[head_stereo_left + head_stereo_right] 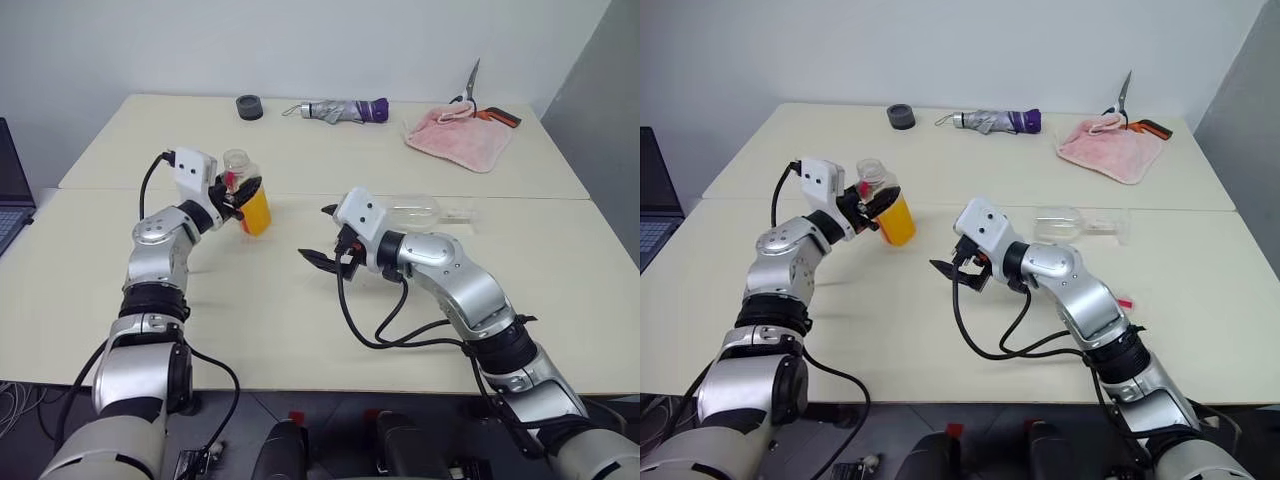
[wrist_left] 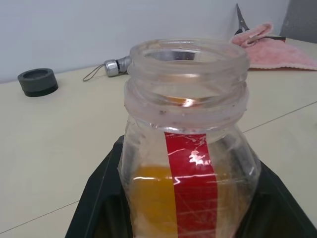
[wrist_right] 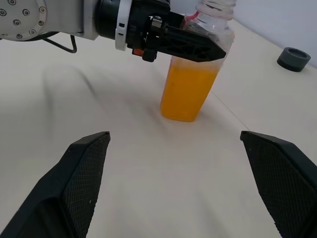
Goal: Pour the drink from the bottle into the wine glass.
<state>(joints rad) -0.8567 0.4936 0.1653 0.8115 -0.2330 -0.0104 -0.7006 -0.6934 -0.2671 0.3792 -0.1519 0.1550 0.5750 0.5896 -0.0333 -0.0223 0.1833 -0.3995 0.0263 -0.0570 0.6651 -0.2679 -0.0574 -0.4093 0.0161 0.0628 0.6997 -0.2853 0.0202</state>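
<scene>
Two grippers: both are up over the counter, one loaded, one empty
Left gripper: clamped round the bottle near its shoulder; the black fingers pinch it from both sides
Bottle: upright, cap off, mouth open; whether its base rests on the counter or hangs just above it, I cannot tell
Drink: orange and all in the lower body of the bottle; none poured yet
Right gripper: jaws spread wide with nothing between them; it hangs near the middle of the counter, pointed across at the bottle
Wine glass: lying on its side behind the right arm, bowl empty, foot pointing away to the right; well apart from the bottle
Progress: early, by my reading; bottle opened and gripped, pour not begun
Left to do: the glass looks like it must be stood up or held before any pouring; then bottle over bowl and tilt
In the way: the right arm sits between bottle and glass
Far side: black round cap, folded umbrella, pink cloth with scissors on it; all well clear
</scene>
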